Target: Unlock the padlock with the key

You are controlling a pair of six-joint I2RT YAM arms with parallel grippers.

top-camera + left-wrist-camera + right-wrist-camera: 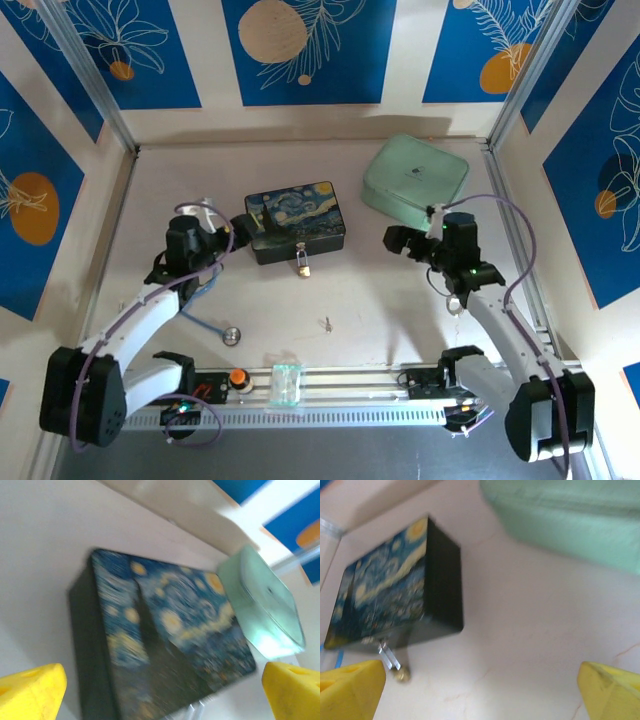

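Fingers [31, 692] of my left gripper [237, 230] stand wide apart with nothing between them. In the overhead view the gripper sits left of centre, just beside the left end of the dark blue painted tin [295, 221]. From the left wrist camera I see the yellow tips in the bottom corners and the tin's lid across the middle, though the picture is blurred. Lower left in the overhead view, a round silver disc on blue tubing [231, 335] lies on the table [380, 310], near the left arm.

At the centre, the padlock [303, 265] is at the near side of the blue tin, touching it. The right wrist camera shows its silver shackle coming off the tin's lower edge, with the brass body [402, 674] at the bottom left of the frame. Whether the shackle is latched I cannot tell. The key [328, 323] lies alone on the table, below and slightly right of the padlock, apart from it and from both grippers.

Right of centre, my right gripper [396, 240] is also spread wide and holds nothing. It points toward the blue tin, with bare table between them. A pale green tin [415, 180] sits at the upper right, just behind it.
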